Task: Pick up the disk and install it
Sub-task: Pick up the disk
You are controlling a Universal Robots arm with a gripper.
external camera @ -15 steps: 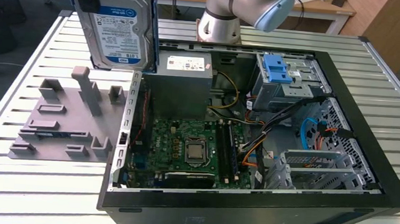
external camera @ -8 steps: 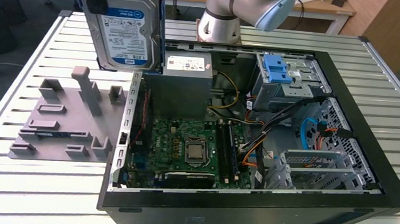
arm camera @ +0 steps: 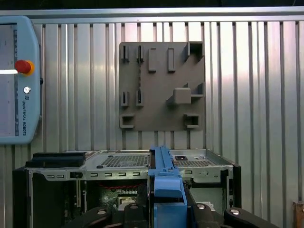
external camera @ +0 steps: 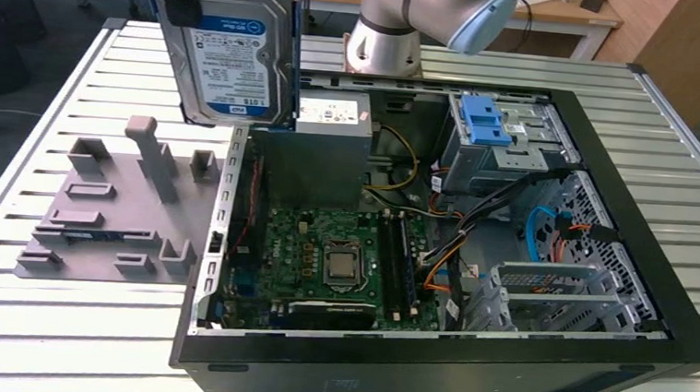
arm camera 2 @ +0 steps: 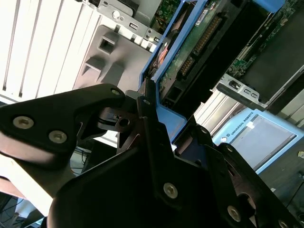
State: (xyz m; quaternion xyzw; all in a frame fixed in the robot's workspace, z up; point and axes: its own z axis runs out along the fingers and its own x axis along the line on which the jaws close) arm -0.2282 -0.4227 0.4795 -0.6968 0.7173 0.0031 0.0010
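- Gripper (arm camera: 166, 211): clenched on disk (external camera: 230, 54); fingers (arm camera: 202, 213) press on both of its broad faces.
- Disk: held upright in the air, label toward the exterior camera, clear of table (external camera: 56, 342).
- Position: near the open case (external camera: 639, 299) wall that faces the grey plate (external camera: 102, 206).
- Case: lies on table, motherboard (external camera: 321, 259) exposed.
- Plate: flat on table, beside case, on the exterior view's left.
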